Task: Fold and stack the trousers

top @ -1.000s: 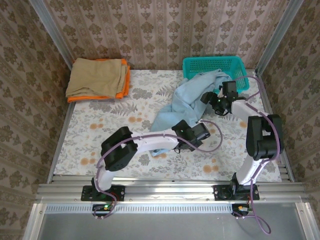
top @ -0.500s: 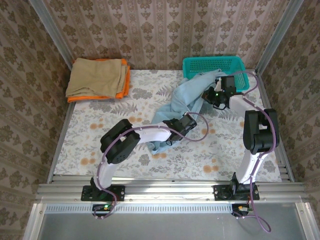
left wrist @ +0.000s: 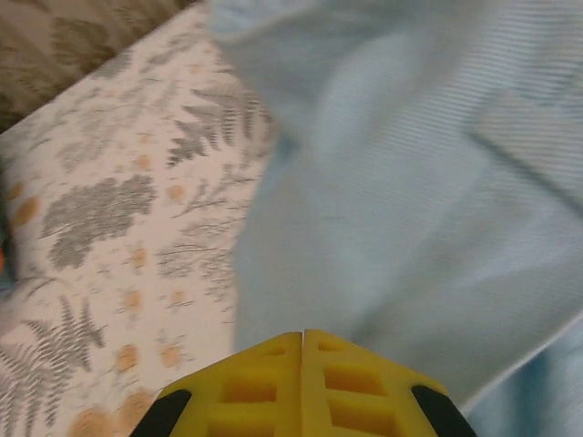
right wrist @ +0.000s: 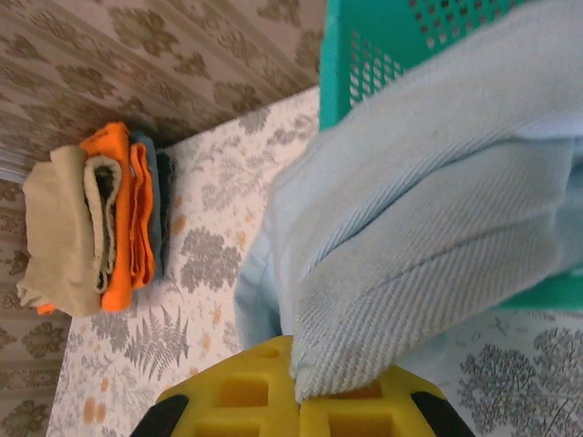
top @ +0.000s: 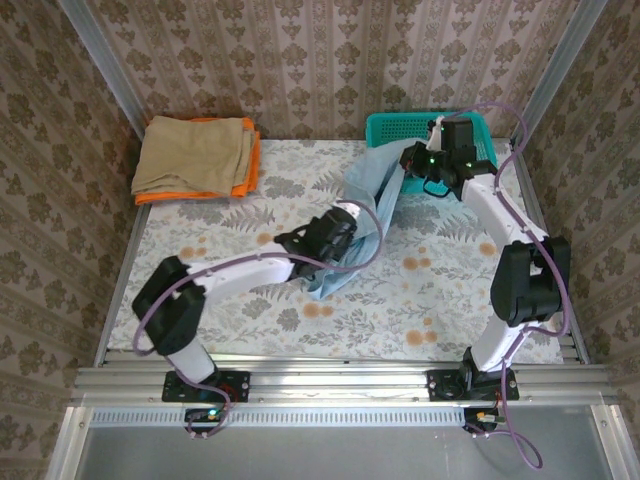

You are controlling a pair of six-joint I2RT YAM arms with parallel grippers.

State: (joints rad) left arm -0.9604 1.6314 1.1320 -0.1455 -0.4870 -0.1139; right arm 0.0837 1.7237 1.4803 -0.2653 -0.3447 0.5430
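Lifting the light-blue trousers (top: 365, 195) beside the teal basket (top: 395, 122), the right fingers (right wrist: 241, 396) have just clamped on cloth; the left fingers (left wrist: 264, 391), pressed together, have swung left over legs trailing across the worktop (top: 450, 290); folding hasn't begun.

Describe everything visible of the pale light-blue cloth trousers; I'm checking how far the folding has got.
The pale light-blue soft-cloth trousers are unfolded and bunched, their fine ribbed weave plain up close. They run as a rumpled band from the teal plastic basket at the far right down to mid-table, lying on the floral tablecloth. The right gripper is shut on a fold held up beside the basket; the left gripper, pads together, sits at the lower end, its hold on the cloth unclear.
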